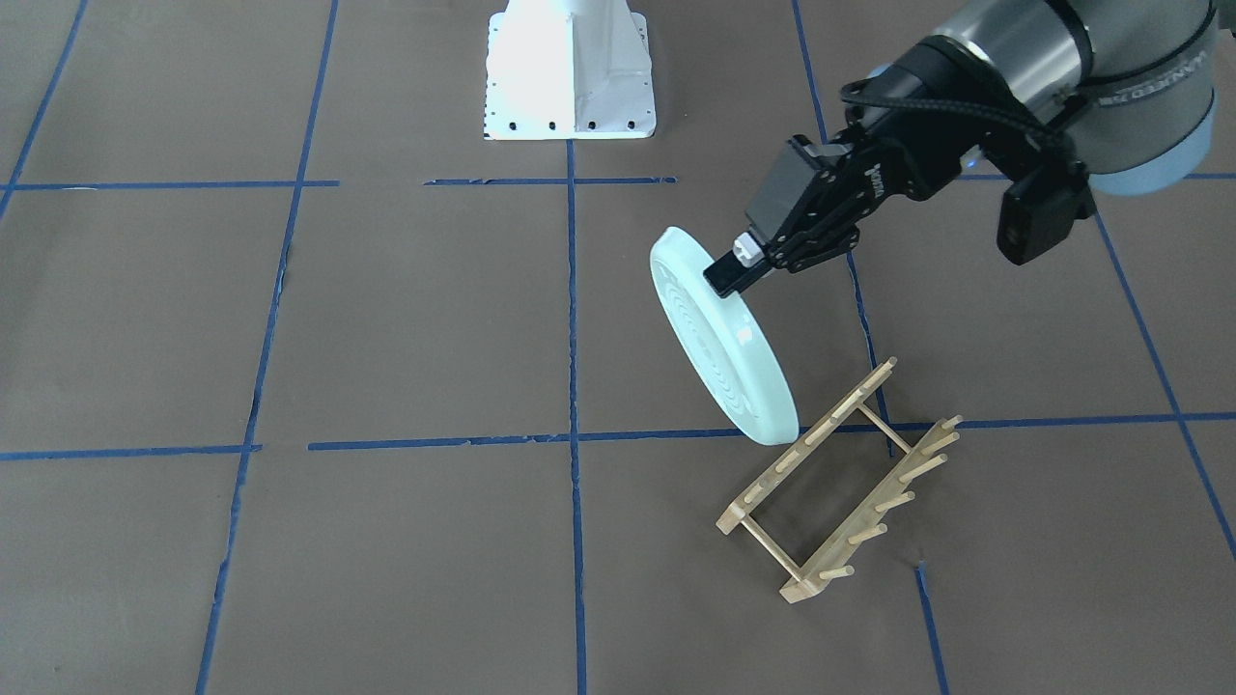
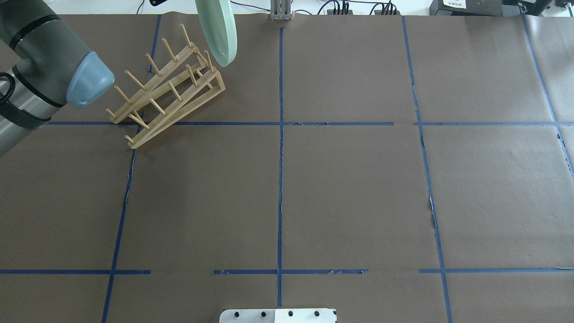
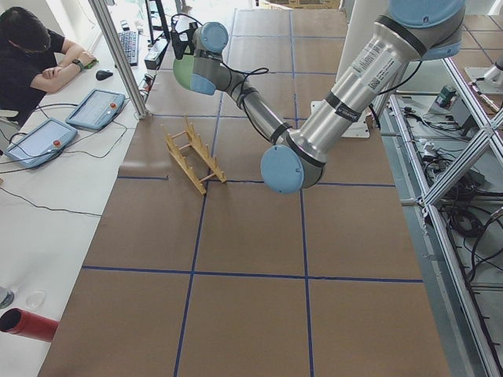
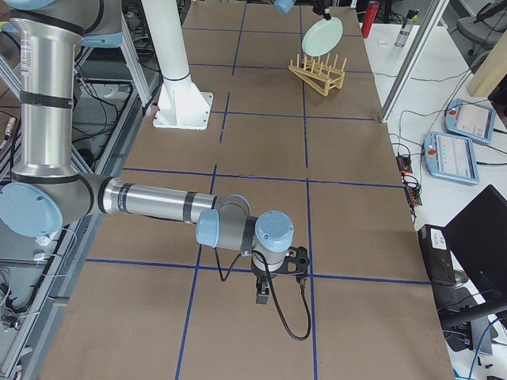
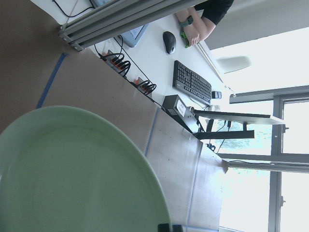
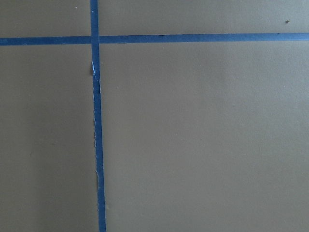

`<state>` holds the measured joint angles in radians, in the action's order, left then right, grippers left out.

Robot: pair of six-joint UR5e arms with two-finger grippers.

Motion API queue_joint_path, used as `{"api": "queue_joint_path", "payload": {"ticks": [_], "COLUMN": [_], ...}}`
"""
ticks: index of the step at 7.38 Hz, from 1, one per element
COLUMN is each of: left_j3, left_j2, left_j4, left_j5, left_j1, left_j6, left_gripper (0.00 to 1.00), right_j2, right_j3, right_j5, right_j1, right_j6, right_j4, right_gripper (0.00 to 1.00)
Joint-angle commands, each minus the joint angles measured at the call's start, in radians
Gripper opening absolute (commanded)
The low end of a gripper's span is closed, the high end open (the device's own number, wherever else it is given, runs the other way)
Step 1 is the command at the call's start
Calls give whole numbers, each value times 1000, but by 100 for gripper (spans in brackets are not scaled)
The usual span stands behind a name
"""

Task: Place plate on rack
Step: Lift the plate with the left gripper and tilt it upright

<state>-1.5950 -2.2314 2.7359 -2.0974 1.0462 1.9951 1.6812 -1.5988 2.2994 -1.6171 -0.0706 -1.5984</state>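
In the front-facing view, the rack (image 1: 835, 483) stands at the lower right of centre, and its rows of pegs leave only narrow slots and one open lane between the two rails. The plate (image 1: 719, 347) hangs tilted from the left hand (image 1: 726, 276), just beside the rack's upper-left rail, and it closes the way in from that side. The left arm (image 1: 1062, 58) fills the upper right corner. A white base (image 1: 570, 77) stands at top centre. The left half of the desk (image 1: 290, 338) is open brown surface, free for passing.
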Motion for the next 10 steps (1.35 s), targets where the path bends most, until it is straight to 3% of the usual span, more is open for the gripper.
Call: {"api": "queue_joint_path", "payload": {"ticks": [1,3,5,10], "left_j3": [119,202,266,305], "left_j2": [41,58,96,101], "left_j4": [224,299,398,398], "left_j5": [161,244,250,277], "left_j1": [12,5,2,-21], "left_j6": [89,103,102,94], "left_gripper": [0,0,0,0], "right_j2": [0,0,0,0], "right_j3": [0,0,0,0], "right_j5": [0,0,0,0], "right_j1": [-1,0,0,-1], "right_j6": [0,0,0,0], "right_j4": [0,0,0,0], "right_gripper": [100,100,100,100]}}
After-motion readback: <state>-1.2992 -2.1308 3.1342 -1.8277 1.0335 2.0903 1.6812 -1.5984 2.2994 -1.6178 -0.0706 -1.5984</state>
